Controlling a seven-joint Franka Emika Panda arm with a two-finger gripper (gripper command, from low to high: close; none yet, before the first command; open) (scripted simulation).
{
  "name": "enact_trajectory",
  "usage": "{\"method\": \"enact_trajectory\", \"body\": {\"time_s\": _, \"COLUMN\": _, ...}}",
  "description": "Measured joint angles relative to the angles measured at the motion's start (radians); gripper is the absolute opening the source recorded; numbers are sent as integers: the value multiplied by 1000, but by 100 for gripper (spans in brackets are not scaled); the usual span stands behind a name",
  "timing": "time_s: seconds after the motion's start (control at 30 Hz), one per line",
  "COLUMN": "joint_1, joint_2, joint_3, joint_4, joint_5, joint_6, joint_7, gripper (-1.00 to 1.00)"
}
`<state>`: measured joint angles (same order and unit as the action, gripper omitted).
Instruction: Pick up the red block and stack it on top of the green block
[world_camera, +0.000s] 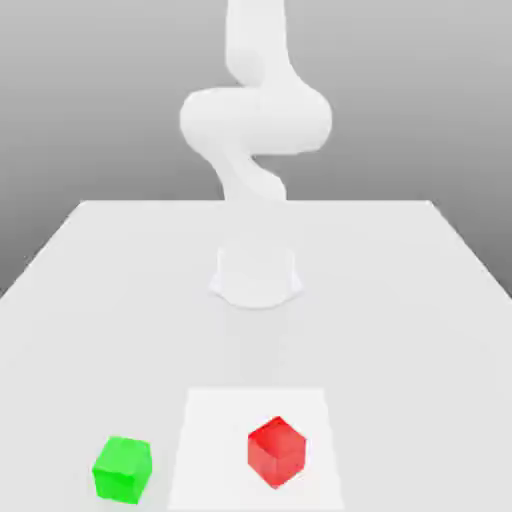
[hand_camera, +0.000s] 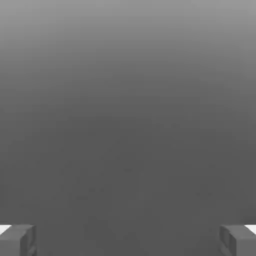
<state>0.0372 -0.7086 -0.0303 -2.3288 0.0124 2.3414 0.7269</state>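
The red block (world_camera: 276, 452) rests on a lighter square patch of the table near the front edge, turned so one corner faces forward. The green block (world_camera: 123, 468) lies on the table toward the exterior view's left of it, a clear gap between them. In the hand view my gripper (hand_camera: 128, 240) is open, its two grey fingertips (hand_camera: 17, 240) far apart with nothing between them, facing a plain grey background. The white arm (world_camera: 255, 120) rises from its base at the middle of the table.
The arm's round base (world_camera: 256, 275) stands mid-table behind the blocks. The white table (world_camera: 400, 300) runs wide to both sides, its far edge near the grey backdrop. The lighter patch (world_camera: 215, 440) lies flat under the red block.
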Motion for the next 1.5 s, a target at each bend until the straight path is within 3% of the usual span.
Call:
{"method": "enact_trajectory", "body": {"time_s": 0.47, "joint_1": 152, "joint_2": 516, "joint_3": -110, "joint_4": -161, "joint_5": 82, "joint_6": 232, "joint_7": -420, "gripper": 0}}
{"method": "enact_trajectory", "body": {"time_s": 0.73, "joint_1": 168, "joint_2": 799, "joint_3": -109, "joint_4": -254, "joint_5": 51, "joint_6": 366, "joint_7": -601, "gripper": 0}}
{"method": "enact_trajectory", "body": {"time_s": 0.93, "joint_1": 133, "joint_2": 1014, "joint_3": -63, "joint_4": -241, "joint_5": 91, "joint_6": 532, "joint_7": -662, "gripper": 0}}
{"method": "enact_trajectory", "body": {"time_s": 0.97, "joint_1": 127, "joint_2": 1036, "joint_3": -56, "joint_4": -237, "joint_5": 97, "joint_6": 550, "joint_7": -667, "gripper": -100}}
{"method": "enact_trajectory", "body": {"time_s": 1.2, "joint_1": 127, "joint_2": 1034, "joint_3": -56, "joint_4": -238, "joint_5": 95, "joint_6": 547, "joint_7": -665, "gripper": -100}}
{"method": "enact_trajectory", "body": {"time_s": 1.37, "joint_1": 145, "joint_2": 875, "joint_3": -86, "joint_4": -263, "joint_5": 39, "joint_6": 414, "joint_7": -623, "gripper": -100}}
{"method": "enact_trajectory", "body": {"time_s": 1.5, "joint_1": 58, "joint_2": 839, "joint_3": -188, "joint_4": -207, "joint_5": 47, "joint_6": 319, "joint_7": -569, "gripper": -100}}
